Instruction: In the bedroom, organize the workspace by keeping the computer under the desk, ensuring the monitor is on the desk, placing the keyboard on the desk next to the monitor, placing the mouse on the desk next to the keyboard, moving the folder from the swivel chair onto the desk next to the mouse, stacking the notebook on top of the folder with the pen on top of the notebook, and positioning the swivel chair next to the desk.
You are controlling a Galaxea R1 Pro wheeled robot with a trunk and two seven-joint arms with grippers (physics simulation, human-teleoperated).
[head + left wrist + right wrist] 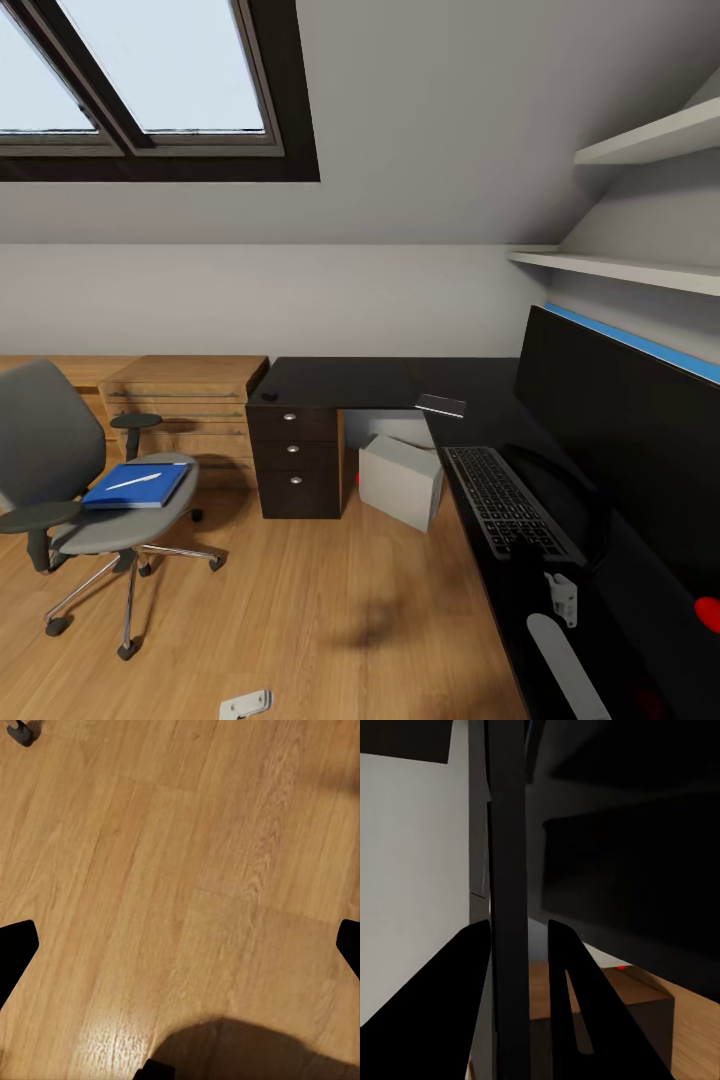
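Right jaws (519,997): two dark fingers straddle a thin dark upright edge, identity unclear; contact cannot be told. Beyond them, the computer (639,999) with its red light. Left jaws (180,952): tips cut off at the frame edges, set wide over bare floor (187,870). Head view: keyboard (510,500) and monitor (620,440) on the tabletop (350,382); notebook (441,405) farther back; folder (137,486) and pen (133,481) on the swivel chair (70,480).
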